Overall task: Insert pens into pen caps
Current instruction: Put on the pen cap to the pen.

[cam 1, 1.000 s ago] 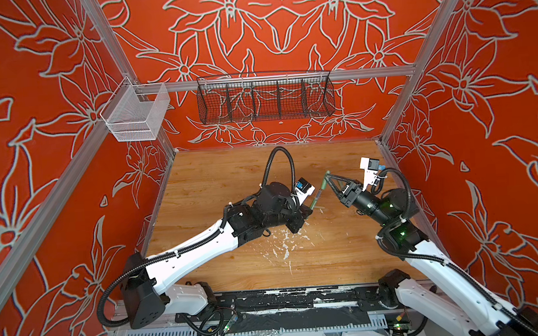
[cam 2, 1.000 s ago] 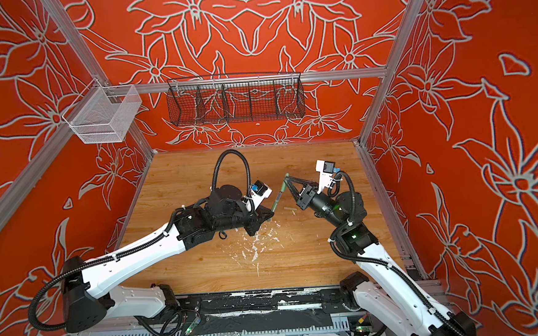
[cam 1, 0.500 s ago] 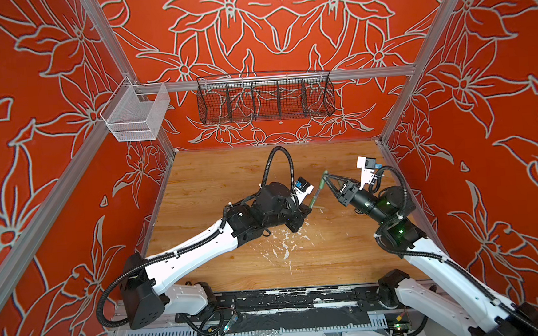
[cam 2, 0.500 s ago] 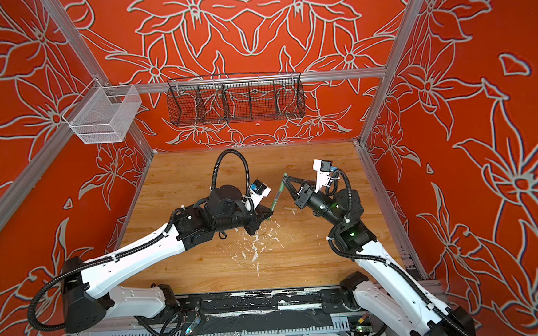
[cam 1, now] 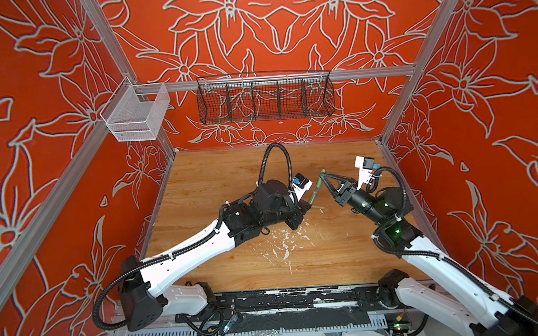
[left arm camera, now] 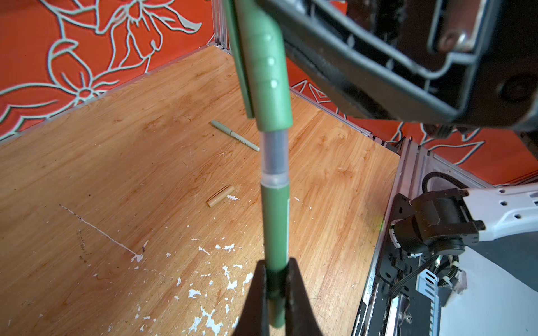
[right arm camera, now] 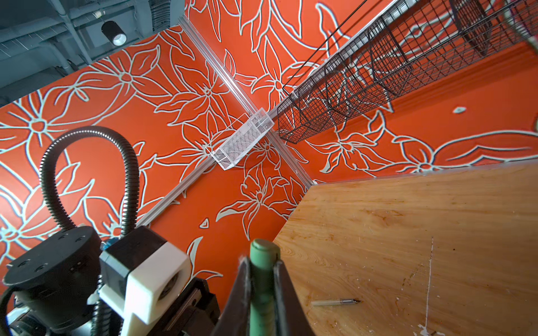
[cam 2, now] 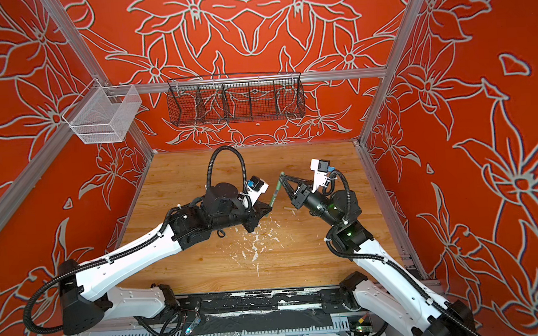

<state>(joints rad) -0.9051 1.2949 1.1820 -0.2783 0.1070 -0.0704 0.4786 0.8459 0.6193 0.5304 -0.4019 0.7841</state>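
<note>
The wooden table [cam 1: 230, 184] fills the lower middle of both top views, and a black wire basket [cam 1: 265, 97] hangs on the back wall above it. Just right of centre the two arms meet. The left gripper [left arm camera: 276, 265] is clamped tight on the barrel of a green pen [left arm camera: 275, 221]. The right gripper [right arm camera: 262, 264] is pinched closed on the matching green cap [left arm camera: 266, 67]. The pen's tip sits inside the cap's mouth, with a clear stretch of its neck left bare. On the wood lie a pale green pen [left arm camera: 234, 135] and a tan cap [left arm camera: 220, 197], apart from each other, near white paint flecks [cam 1: 282, 248].
</note>
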